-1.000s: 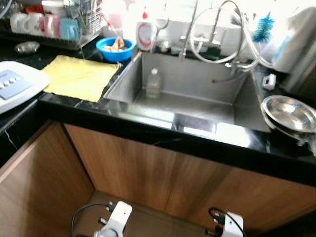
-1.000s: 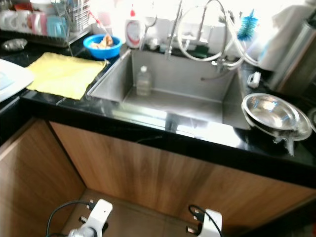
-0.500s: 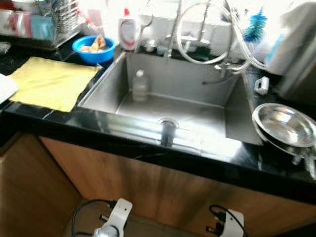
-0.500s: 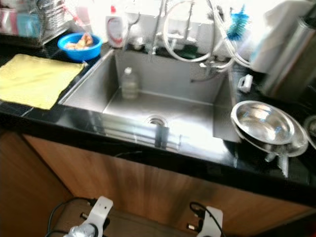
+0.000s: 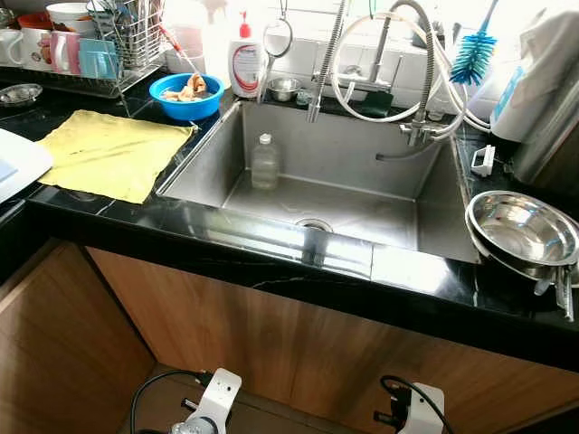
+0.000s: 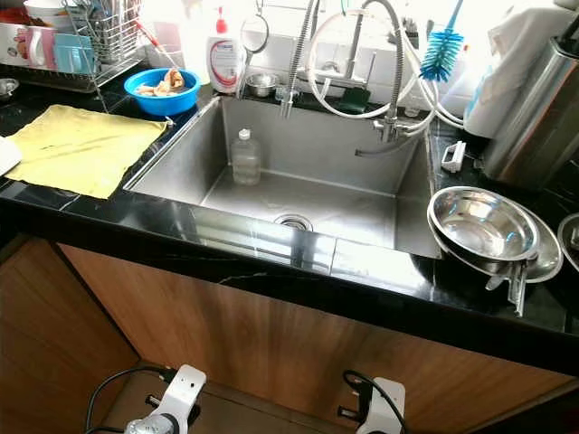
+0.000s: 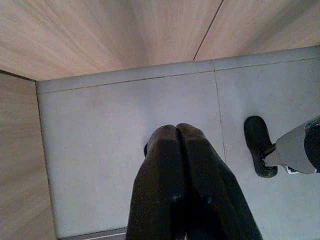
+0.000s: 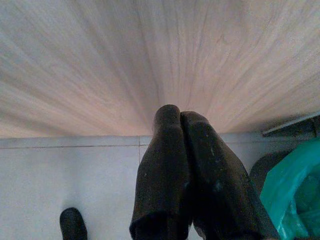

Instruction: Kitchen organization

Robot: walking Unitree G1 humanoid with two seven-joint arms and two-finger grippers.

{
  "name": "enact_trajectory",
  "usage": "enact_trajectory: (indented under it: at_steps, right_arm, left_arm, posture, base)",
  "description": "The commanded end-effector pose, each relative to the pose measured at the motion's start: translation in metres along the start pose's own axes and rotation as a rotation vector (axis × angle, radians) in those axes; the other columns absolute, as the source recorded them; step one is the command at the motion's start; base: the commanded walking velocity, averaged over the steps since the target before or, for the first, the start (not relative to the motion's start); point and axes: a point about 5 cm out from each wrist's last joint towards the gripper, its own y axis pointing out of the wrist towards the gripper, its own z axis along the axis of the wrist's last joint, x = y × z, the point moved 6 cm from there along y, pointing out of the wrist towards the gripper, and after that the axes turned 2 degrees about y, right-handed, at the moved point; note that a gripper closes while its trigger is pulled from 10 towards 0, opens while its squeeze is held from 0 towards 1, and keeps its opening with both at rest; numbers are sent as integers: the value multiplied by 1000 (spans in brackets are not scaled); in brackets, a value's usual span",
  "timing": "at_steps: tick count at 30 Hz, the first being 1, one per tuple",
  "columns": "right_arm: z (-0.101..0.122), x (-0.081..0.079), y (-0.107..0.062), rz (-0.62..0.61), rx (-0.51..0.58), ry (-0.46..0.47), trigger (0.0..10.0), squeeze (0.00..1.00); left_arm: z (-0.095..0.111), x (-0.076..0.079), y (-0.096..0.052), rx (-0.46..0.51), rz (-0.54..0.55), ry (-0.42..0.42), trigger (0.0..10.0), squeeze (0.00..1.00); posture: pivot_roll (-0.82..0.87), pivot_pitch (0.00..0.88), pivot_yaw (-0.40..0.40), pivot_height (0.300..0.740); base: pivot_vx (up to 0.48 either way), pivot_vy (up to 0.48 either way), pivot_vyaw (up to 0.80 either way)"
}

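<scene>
A steel sink (image 5: 357,163) is set in a black counter (image 5: 163,231) straight ahead. A clear plastic bottle (image 5: 264,163) stands upright in the sink's left part. A steel bowl (image 5: 525,231) rests on the counter to the right of the sink. Left of the sink lies a yellow cloth (image 5: 113,154), with a blue bowl (image 5: 187,93) of scraps behind it. Both arms hang low in front of the wooden cabinet. My left gripper (image 7: 177,131) is shut and points at the grey floor. My right gripper (image 8: 179,116) is shut too, close to the cabinet front.
A dish rack (image 5: 99,45) with cups stands at the back left, a soap bottle (image 5: 244,68) and a coiled faucet (image 5: 380,63) behind the sink. A blue brush (image 5: 475,54) hangs at the back right. A green bag (image 8: 295,195) lies on the floor near my right gripper.
The whole picture has shifted and sharpened: the camera has turned so the sink sits in the middle and its drain shows. Both arms hang as before.
</scene>
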Motion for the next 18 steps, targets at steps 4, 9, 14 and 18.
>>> enact_trajectory:
  at_steps: [4, 9, 14, 18]
  right_arm:
    - [39, 10, -9, 7, 240, -12, 10000, 0]
    - [50, 22, -21, -25, 336, -7, 10000, 0]
    - [52, 23, -34, -33, 389, 1, 10000, 0]
    - [53, 25, -51, -59, 424, 52, 10000, 0]
  left_arm:
    - [-6, 4, -1, -16, -13, 1, 10000, 0]
    - [-6, 3, -1, -14, -12, 1, 10000, 0]
    - [-5, 2, -1, -15, -8, 4, 10000, 0]
    - [-5, 2, -1, -15, -5, -1, 10000, 0]
  posture:
    - [3, 1, -71, 740]
    - [-4, 6, -69, 740]
    - [-12, 10, -67, 740]
    - [-9, 11, -69, 740]
  base:
    - [0, 0, 0]
    - [0, 0, 0]
    - [0, 0, 0]
    - [0, 0, 0]
